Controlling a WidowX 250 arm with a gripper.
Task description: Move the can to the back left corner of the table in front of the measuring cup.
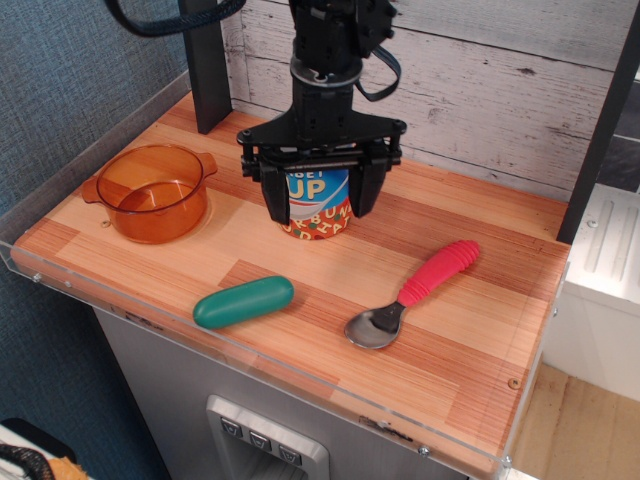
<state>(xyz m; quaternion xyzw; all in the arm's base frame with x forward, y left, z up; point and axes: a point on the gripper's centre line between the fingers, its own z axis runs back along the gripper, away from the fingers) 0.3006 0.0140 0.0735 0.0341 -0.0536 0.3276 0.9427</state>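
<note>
The can [318, 208], blue label with a red bottom band, stands upright at the back middle of the table [470, 340]. My gripper [320, 216] has come down over it from above. The jaws are open, with one black finger [276, 198] at the can's left side and the other at its right. I cannot tell whether they touch it. The gripper body hides the can's lid. The orange see-through measuring cup [152, 192] sits at the left side of the table, apart from the can.
A green oblong capsule [243, 301] lies near the front edge. A spoon with a red handle [415, 290] lies right of the can. A black post [205, 60] stands at the back left corner. A plank wall runs along the back.
</note>
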